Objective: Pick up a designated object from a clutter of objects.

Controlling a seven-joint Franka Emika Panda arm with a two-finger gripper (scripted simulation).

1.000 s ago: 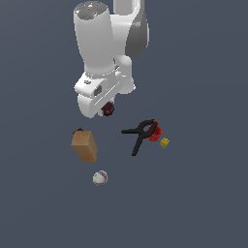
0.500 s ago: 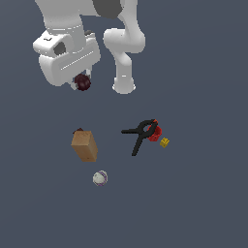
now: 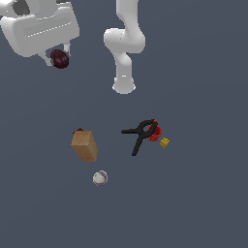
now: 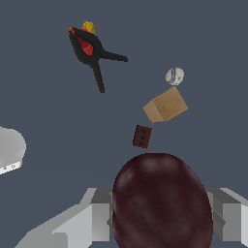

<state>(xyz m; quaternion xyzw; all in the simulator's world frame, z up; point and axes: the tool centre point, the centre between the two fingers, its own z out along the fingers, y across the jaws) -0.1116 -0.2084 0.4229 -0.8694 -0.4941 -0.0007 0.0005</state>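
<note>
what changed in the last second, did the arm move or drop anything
The gripper, shut on the dark maroon ball, carried it up and toward the exterior view's left; nothing dropped. The brown box, black-and-red spring clamp, tiny yellow cube and whitish ball stayed put.

Ball point(image 3: 59, 58): held between the fingers of the gripper point(image 3: 58, 54), high at the exterior view's far left, well apart from the rest.
Box point(image 3: 85, 146): on the floor, left of centre.
Second ball point(image 3: 100, 178): just nearer than the box, slightly right.
Clamp point(image 3: 142, 134): right of the box.
Cube point(image 3: 164, 142): just beside the clamp's right end.
Small block point(image 4: 142, 136): near the box, wrist view.
</note>
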